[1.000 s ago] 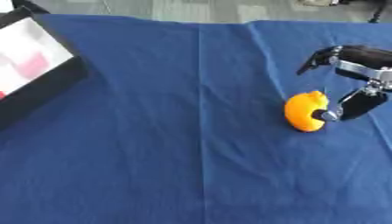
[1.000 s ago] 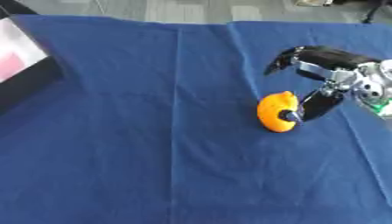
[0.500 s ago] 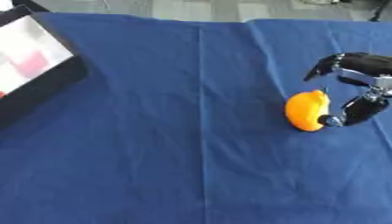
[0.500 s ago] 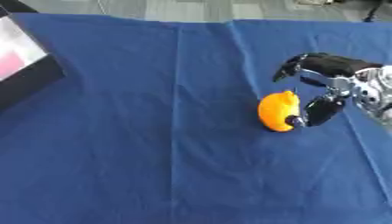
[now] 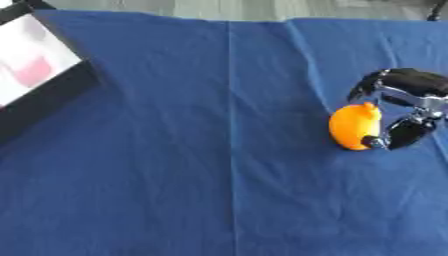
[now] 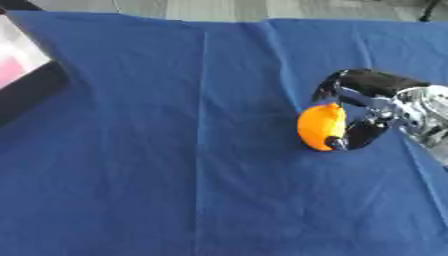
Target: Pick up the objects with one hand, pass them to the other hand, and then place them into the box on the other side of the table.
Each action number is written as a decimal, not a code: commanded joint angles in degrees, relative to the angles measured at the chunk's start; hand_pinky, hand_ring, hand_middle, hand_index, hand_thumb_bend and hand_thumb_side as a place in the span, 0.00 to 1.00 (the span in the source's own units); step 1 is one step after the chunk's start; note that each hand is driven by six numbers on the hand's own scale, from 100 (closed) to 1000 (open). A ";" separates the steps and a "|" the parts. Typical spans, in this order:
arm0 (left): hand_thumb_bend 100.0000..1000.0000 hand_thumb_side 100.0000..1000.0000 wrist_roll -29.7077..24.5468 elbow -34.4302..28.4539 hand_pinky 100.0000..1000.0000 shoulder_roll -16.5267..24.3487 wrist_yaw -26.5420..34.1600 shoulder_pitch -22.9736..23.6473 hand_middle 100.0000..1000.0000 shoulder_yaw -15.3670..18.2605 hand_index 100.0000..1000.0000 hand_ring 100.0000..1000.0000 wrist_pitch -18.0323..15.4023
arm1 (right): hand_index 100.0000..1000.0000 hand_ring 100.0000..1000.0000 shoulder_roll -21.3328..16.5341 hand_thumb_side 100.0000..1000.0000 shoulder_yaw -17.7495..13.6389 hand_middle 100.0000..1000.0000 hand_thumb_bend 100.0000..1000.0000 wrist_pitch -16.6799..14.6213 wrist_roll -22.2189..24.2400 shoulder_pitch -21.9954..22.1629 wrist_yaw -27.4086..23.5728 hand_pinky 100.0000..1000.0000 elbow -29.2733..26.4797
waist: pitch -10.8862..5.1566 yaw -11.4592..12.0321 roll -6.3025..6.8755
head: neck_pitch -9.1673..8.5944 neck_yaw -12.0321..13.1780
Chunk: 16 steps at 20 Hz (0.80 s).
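While the orange object (image 6: 320, 126) lies on the blue cloth (image 5: 192, 150) at the right side of the table, the right hand (image 6: 378, 107) is about to grasp it: fingers still open over its top, the thumb at its lower right side. The box (image 5: 35, 80) stands far away, at the upper left edge.

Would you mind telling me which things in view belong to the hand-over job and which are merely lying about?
Part of the job:
- orange object, on the cloth at the right
- right robot hand, fingers still open above the orange object
- box at the left edge, black walls, white inside with something pink

Merely there:
- blue cloth covering the table
- bare floor strip beyond the far edge
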 commanded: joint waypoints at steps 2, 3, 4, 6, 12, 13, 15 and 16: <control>0.00 0.70 -0.05 -1.10 0.97 0.82 0.20 -0.90 0.69 0.44 0.77 0.71 0.08 | 0.73 0.77 -0.60 0.00 -0.17 0.67 0.38 1.17 -0.88 -0.39 1.69 0.90 0.18 | 0.28 0.31 0.75 | -0.99 -0.47; 0.00 0.70 -0.08 -1.11 0.97 0.82 0.18 -0.90 0.69 0.40 0.77 0.71 0.09 | 0.71 0.76 -0.47 0.00 -0.12 0.64 0.37 1.40 -1.01 -0.42 2.19 0.90 0.57 | 0.33 0.35 0.75 | -0.99 -0.52; 0.00 0.70 -0.11 -1.11 0.97 0.82 0.16 -0.88 0.69 0.38 0.77 0.71 0.10 | 0.70 0.74 -0.35 0.00 -0.11 0.62 0.36 1.70 -1.29 -0.45 2.72 0.90 0.87 | 0.35 0.37 0.73 | -0.95 -0.54; 0.00 0.70 -0.15 -1.07 0.97 0.79 0.13 -0.84 0.69 0.35 0.76 0.71 0.13 | 0.65 0.71 -0.16 0.00 -0.03 0.53 0.34 2.28 -1.96 -0.44 3.77 0.89 1.19 | 0.34 0.37 0.66 | -0.90 -0.55; 0.00 0.70 -0.28 -1.13 0.97 0.83 0.17 -0.73 0.68 0.16 0.76 0.71 0.13 | 0.49 0.58 0.07 0.00 -0.01 0.30 0.25 3.29 -5.33 -0.16 3.41 0.86 0.06 | 0.04 0.28 0.55 | -0.78 -0.34; 0.00 0.70 -0.30 -1.17 0.97 0.90 0.16 -0.67 0.68 0.15 0.76 0.71 0.14 | 0.48 0.57 -0.01 0.00 -0.02 0.28 0.27 3.25 -5.89 -0.10 3.04 0.86 -0.24 | -0.05 0.23 0.54 | -0.68 -0.29; 0.00 0.70 -0.26 -1.17 0.97 1.00 0.15 -0.50 0.68 0.17 0.76 0.71 0.20 | 0.46 0.56 -0.27 0.00 -0.06 0.27 0.29 2.72 -6.92 -0.09 1.88 0.85 -0.47 | -0.32 0.07 0.49 | -0.46 -0.25; 0.00 0.70 -0.27 -1.15 0.97 1.05 0.16 -0.39 0.68 0.15 0.76 0.71 0.21 | 0.46 0.56 -0.39 0.00 -0.15 0.26 0.29 2.34 -7.45 -0.11 1.01 0.85 -0.50 | -0.46 -0.03 0.47 | -0.33 -0.17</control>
